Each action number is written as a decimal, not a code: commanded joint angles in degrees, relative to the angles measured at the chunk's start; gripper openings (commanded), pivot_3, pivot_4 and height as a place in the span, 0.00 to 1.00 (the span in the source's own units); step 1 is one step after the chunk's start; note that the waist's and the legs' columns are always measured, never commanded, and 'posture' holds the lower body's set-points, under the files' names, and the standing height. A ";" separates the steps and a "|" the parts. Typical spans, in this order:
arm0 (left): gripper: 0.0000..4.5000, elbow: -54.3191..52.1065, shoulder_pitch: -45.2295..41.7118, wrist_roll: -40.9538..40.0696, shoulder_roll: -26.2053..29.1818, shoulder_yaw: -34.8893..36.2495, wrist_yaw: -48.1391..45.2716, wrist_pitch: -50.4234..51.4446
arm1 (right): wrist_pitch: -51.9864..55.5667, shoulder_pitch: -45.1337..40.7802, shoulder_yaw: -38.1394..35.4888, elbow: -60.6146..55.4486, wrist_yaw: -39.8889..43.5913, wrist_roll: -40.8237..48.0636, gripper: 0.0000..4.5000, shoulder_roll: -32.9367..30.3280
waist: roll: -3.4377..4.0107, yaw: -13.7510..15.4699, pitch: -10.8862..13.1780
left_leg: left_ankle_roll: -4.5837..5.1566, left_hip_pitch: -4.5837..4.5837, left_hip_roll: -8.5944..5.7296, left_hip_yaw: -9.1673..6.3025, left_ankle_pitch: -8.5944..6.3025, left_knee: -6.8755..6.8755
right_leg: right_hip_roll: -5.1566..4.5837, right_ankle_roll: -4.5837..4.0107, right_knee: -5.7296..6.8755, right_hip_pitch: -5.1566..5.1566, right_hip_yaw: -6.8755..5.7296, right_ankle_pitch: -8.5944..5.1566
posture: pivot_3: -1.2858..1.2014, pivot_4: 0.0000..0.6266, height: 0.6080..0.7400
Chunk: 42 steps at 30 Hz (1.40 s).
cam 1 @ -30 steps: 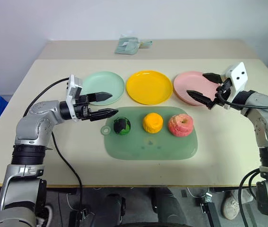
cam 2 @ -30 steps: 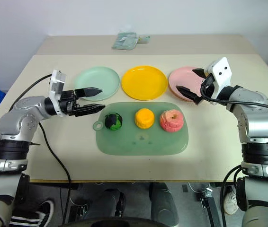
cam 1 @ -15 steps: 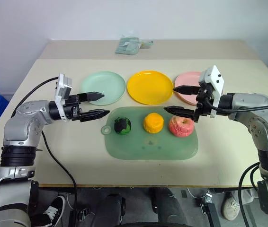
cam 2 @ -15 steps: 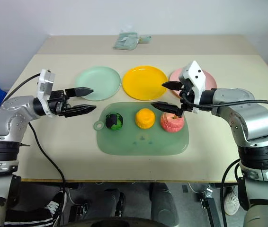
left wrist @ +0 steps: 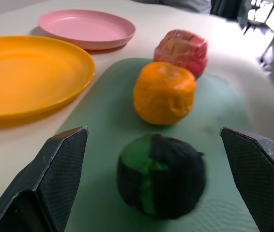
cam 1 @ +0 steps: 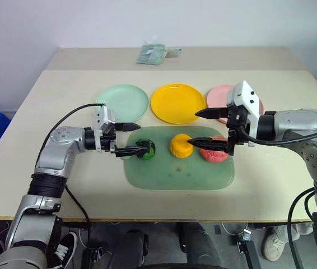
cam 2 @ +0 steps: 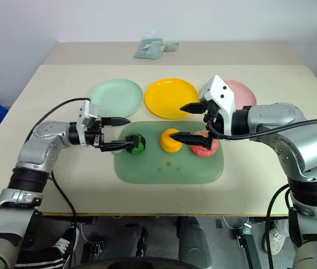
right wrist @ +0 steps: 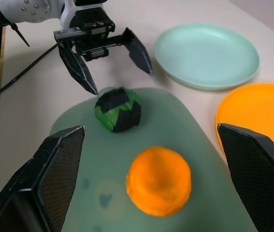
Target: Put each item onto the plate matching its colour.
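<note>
With its fingers spread wide, the left pincer (cam 1: 129,139) flanks the ball (cam 1: 144,149) on the mat (cam 1: 175,176), the right pincer (cam 1: 202,128) agape over the orange (cam 1: 180,145); both look light, softish, best squeezed across their middles.

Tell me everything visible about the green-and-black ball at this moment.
The green-and-black ball is a small round toy, bright green with jagged black patches, its surface slightly wrinkled like a wrap or soft plastic. It rests on the green mat, near the mat's end on the robot's left, with the orange fruit beside it, apart. The open left claw brackets it from the side, fingers not visibly touching it.
</note>
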 commanded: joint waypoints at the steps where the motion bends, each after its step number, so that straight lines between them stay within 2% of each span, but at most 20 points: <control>1: 1.00 3.01 -1.73 2.91 -1.93 -1.51 0.31 -5.33 | -2.08 0.77 -2.13 -1.51 -1.53 -0.12 0.99 0.22 | 0.00 -0.03 0.00 | 0.01 0.01 0.00 0.01 0.00 0.00 | 0.00 0.00 0.01 0.00 0.00 0.00 | 0.52 0.24 1.00; 6: 1.00 6.38 -2.27 5.93 -4.71 -3.44 0.75 -9.47 | -3.03 0.92 -1.93 -1.02 -2.64 -0.23 0.99 0.23 | 0.00 -0.14 0.00 | 0.01 0.01 0.01 0.01 0.00 -0.01 | 0.01 0.00 0.02 -0.01 0.00 0.00 | 0.52 0.24 1.00; 16: 1.00 9.53 -1.19 6.64 -5.40 -3.71 -0.70 -10.99 | -3.54 0.65 -1.91 -0.68 -3.56 -0.93 0.99 -0.60 | 0.00 -0.07 0.00 | 0.03 0.01 0.01 0.01 -0.01 0.00 | 0.01 0.00 0.01 0.00 0.01 0.00 | 0.52 0.24 1.00; 19: 0.81 9.91 -1.19 8.31 -5.67 -3.53 1.51 -14.82 | -3.62 0.43 -1.72 -0.72 -3.74 -1.13 1.00 -0.76 | 0.00 -0.08 0.00 | 0.04 0.01 0.01 0.01 -0.02 0.00 | 0.01 0.00 0.01 0.00 0.01 0.00 | 0.52 0.24 1.00; 20: 0.81 10.07 -1.21 9.09 -5.88 -3.43 2.80 -16.54 | -3.60 0.36 -1.70 -0.73 -3.74 -1.11 1.00 -0.79 | 0.00 -0.07 0.00 | 0.04 0.01 0.01 0.01 -0.02 0.00 | 0.01 0.00 0.01 0.00 0.01 0.00 | 0.52 0.24 1.00; 28: 0.81 6.99 -1.41 6.02 -6.24 -2.30 2.54 -11.64 | -4.01 -1.41 -1.10 0.35 -3.99 -1.93 1.00 -0.17 | 0.00 -0.11 0.00 | 0.05 0.01 0.01 0.00 -0.02 0.00 | 0.02 0.00 0.02 0.00 0.01 0.00 | 0.52 0.24 1.00; 35: 0.81 3.26 -3.01 -1.09 -7.53 3.02 5.66 -2.13 | -5.78 -3.63 -1.07 2.62 -7.01 -3.35 1.00 3.05 | 0.00 -0.14 0.00 | 0.29 0.01 0.02 0.00 -0.16 0.00 | 0.01 0.00 0.03 -0.01 0.01 0.00 | 0.52 0.24 1.00; 40: 0.81 5.81 -5.20 1.11 -8.54 4.61 11.46 -4.35 | -7.81 -5.39 0.08 4.58 -10.13 -5.83 1.00 6.58 | 0.00 -0.15 0.00 | 0.02 0.01 0.01 -0.01 -0.01 0.00 | 0.01 0.00 0.03 -0.02 0.01 0.00 | 0.52 0.24 1.00; 42: 0.81 9.50 -7.24 3.04 -9.53 6.12 16.98 -8.41 | -8.25 -6.09 1.10 4.84 -12.01 -6.72 1.00 8.87 | 0.00 -0.08 0.00 | 0.02 0.00 0.01 -0.01 -0.01 0.00 | 0.01 0.00 0.02 -0.02 0.00 0.00 | 0.52 0.24 1.00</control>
